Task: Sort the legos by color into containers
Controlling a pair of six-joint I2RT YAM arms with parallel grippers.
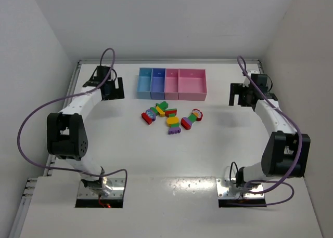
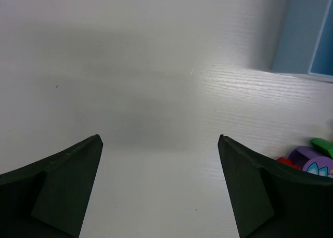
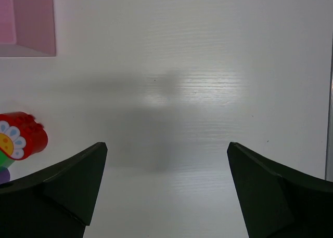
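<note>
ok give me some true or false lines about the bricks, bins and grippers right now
1. All four bins are empty. True.
2. The left gripper holds a brick. False: it is open and holds nothing.
3. The bricks lie on the table, outside the bins. True.
4. The right gripper is shut. False: it is open above bare table.
5. The widest bin is light blue. False: the widest bin is pink, at the right end of the row.
</note>
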